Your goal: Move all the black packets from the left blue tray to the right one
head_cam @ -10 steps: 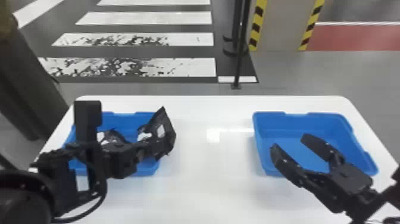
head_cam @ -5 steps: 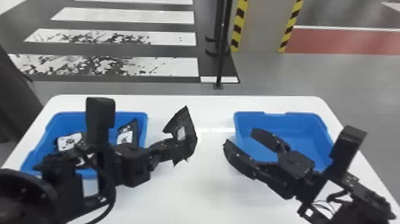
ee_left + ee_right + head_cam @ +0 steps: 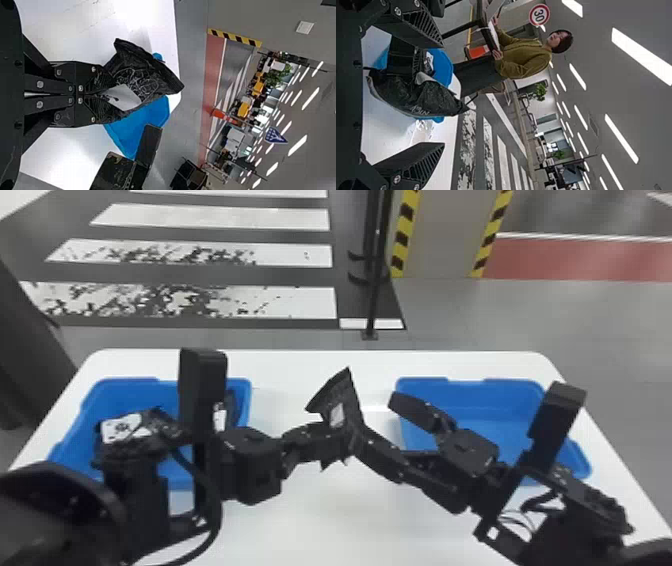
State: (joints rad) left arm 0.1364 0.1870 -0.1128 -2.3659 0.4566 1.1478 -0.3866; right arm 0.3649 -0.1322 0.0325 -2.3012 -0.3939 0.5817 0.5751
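One packet [image 3: 336,406], left of the right tray [image 3: 492,402], pinched tight by the left gripper [image 3: 341,440]; right gripper [image 3: 375,418] wide open, empty, near that tray. Likely handover step: next, right must grip before left releases.

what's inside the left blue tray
The left blue tray holds at least two black packets with white labels, one toward each side. The left arm blocks parts of its middle and near side; anything there is hidden.
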